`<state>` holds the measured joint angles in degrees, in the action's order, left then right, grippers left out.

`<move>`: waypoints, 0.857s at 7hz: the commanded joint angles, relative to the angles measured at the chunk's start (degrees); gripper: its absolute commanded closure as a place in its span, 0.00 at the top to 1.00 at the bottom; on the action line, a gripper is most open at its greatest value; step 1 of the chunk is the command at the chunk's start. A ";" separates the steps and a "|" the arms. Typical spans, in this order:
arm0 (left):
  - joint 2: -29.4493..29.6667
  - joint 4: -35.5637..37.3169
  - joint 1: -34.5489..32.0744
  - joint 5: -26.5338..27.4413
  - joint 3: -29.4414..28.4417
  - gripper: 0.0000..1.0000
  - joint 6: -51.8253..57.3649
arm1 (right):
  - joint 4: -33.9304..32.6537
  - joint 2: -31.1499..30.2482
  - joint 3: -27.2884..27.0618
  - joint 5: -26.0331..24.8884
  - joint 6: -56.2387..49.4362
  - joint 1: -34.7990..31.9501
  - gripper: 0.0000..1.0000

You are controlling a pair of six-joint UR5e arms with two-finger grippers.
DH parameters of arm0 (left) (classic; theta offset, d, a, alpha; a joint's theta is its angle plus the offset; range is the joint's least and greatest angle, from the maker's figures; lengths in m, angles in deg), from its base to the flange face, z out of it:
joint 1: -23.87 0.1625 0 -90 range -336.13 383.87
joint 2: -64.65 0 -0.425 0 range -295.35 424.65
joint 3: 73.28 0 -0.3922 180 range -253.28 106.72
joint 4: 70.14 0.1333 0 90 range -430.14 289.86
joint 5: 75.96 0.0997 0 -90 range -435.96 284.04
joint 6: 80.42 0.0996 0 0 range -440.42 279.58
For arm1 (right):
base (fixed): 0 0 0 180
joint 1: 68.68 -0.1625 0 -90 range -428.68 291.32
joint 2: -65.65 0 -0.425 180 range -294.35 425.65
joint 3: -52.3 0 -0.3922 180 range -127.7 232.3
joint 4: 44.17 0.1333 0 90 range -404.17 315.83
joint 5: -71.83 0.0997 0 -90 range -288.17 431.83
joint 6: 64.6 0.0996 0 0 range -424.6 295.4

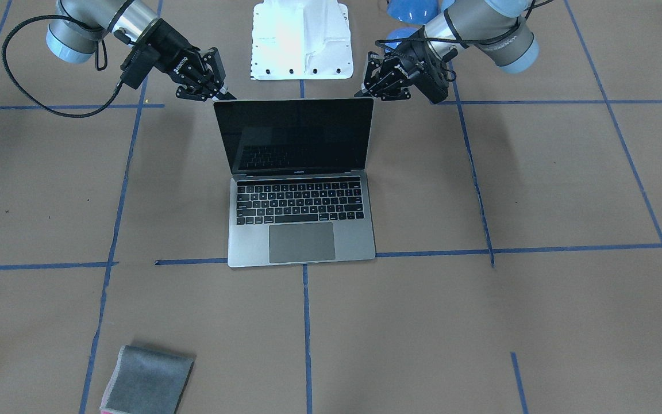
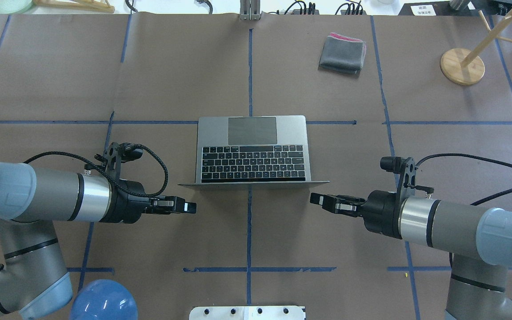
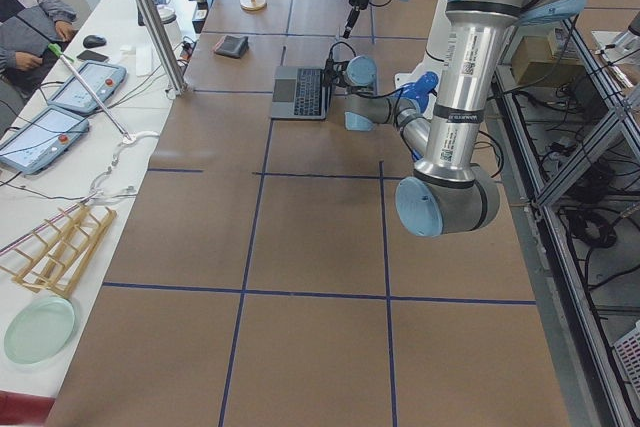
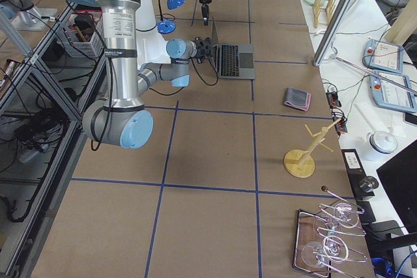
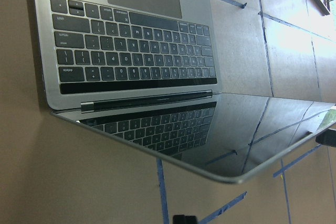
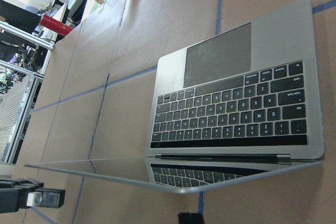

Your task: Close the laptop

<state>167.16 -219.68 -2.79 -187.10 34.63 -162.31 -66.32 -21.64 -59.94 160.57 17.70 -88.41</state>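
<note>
The laptop [image 2: 252, 151] lies open in the middle of the table, its keyboard [image 1: 299, 201] facing away from the robot and its dark screen [image 1: 295, 135] upright. My left gripper [image 2: 192, 207] is shut and empty, just behind the lid's top corner on my left; it also shows in the front view [image 1: 364, 92]. My right gripper [image 2: 313, 198] is shut and empty behind the other top corner, seen in the front view [image 1: 226, 95]. I cannot tell whether either fingertip touches the lid. Both wrist views show the laptop [image 5: 131, 51] [image 6: 231, 114] from behind its lid edge.
A folded grey cloth [image 2: 342, 53] lies at the far right of the laptop. A wooden stand [image 2: 462, 66] stands further right. A blue round object [image 2: 102, 300] and a white plate [image 2: 247, 312] sit near the robot's base.
</note>
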 commanded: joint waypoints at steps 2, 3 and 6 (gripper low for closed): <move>0.67 0.22 -1.81 0.13 -0.33 0.00 0.15 | -2.27 0.89 0.36 0.02 -0.12 -2.59 0.01; 1.98 0.31 -2.95 0.13 -1.55 0.00 0.16 | -4.02 2.29 0.53 0.02 -0.12 -3.12 0.02; 3.92 0.31 -5.41 0.05 -4.37 0.00 0.51 | -5.97 3.80 0.62 0.20 -0.12 -4.61 0.02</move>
<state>170.54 -219.38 -7.09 -186.99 31.14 -161.97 -71.97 -18.11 -59.36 160.70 17.58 -92.41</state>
